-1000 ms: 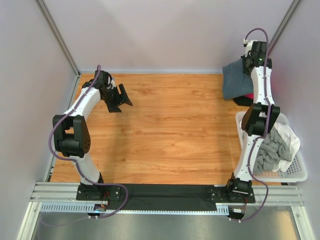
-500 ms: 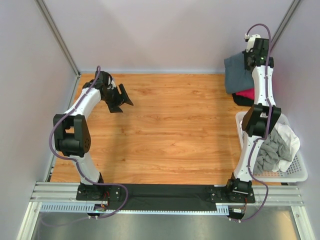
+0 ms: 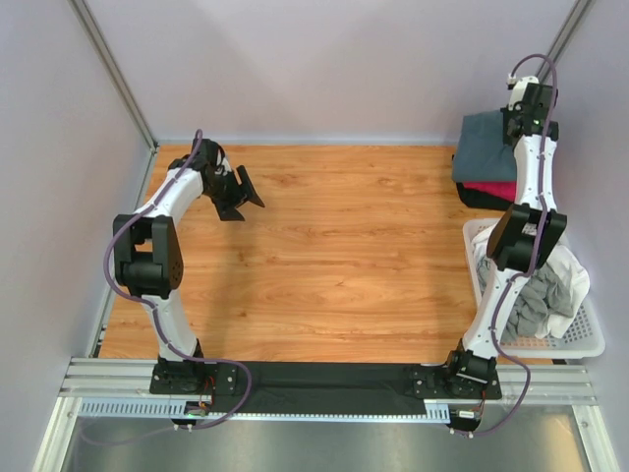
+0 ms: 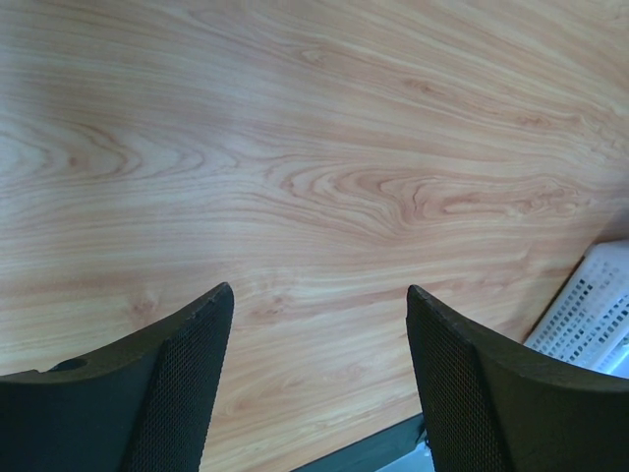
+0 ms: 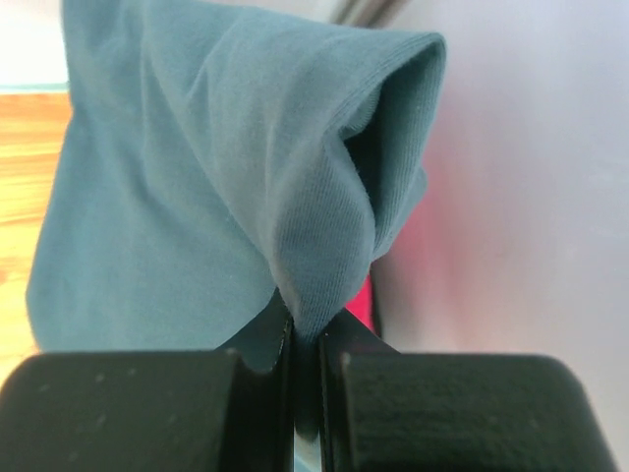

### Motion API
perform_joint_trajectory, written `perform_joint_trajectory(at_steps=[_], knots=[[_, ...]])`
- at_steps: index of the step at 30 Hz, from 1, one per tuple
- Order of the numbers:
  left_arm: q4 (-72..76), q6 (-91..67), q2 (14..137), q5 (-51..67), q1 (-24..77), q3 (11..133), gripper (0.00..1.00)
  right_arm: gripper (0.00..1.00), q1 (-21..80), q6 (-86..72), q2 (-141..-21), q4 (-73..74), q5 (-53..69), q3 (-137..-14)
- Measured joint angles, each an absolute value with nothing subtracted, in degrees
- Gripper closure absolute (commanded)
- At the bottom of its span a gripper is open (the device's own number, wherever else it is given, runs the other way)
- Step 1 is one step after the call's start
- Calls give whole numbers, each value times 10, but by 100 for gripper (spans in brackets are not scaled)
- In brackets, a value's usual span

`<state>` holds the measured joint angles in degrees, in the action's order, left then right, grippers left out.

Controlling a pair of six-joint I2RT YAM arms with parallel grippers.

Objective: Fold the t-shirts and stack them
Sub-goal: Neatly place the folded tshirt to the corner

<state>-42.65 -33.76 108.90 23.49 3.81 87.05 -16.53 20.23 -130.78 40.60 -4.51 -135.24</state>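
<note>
A folded slate blue-grey t-shirt (image 3: 486,147) hangs over the stack at the table's far right corner, with my right gripper (image 5: 307,329) shut on a pinch of its cloth (image 5: 246,187). Under it a magenta-pink t-shirt (image 3: 489,189) rests on a black t-shirt (image 3: 477,200). Light grey (image 3: 531,300) and white (image 3: 565,270) t-shirts lie crumpled in the basket. My left gripper (image 3: 239,190) hangs open over bare wood at the far left, with nothing between its fingers (image 4: 187,374).
A white lattice basket (image 3: 580,339) stands at the right edge of the wooden table (image 3: 334,246); its corner (image 4: 595,315) shows in the left wrist view. Pale walls close in at the back and both sides. A metal rail (image 3: 324,388) runs along the near edge.
My right gripper has carried the blue-grey t-shirt to the right, over the pink and black stack in the far corner. The left arm has barely shifted.
</note>
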Motion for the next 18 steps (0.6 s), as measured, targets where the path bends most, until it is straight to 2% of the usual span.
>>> perform_joint_trajectory(at_steps=[3,5,6,8,9,11,12,15,18], knots=[[-434,-338,1099,234,41,893,23,97,-176,203,-1312,388,-50,-1348],[-441,-337,1107,233,42,908,23,87,-180,203,-1320,378,-56,-1348],[-445,-337,1111,233,42,917,23,66,-181,203,-1327,372,-59,-1347],[-455,-337,1120,232,42,933,23,40,-182,203,-1339,359,-69,-1343],[-459,-337,1125,232,42,943,23,30,-182,204,-1345,356,-74,-1340],[-465,-336,1136,232,42,963,23,23,-180,209,-1350,354,-86,-1330],[-466,-335,1140,232,43,971,23,14,-180,211,-1350,355,-94,-1325],[-470,-335,1147,231,43,984,23,0,-176,216,-1348,351,-125,-1323],[-473,-332,1147,230,43,989,22,0,-172,220,-1329,349,-162,-1320]])
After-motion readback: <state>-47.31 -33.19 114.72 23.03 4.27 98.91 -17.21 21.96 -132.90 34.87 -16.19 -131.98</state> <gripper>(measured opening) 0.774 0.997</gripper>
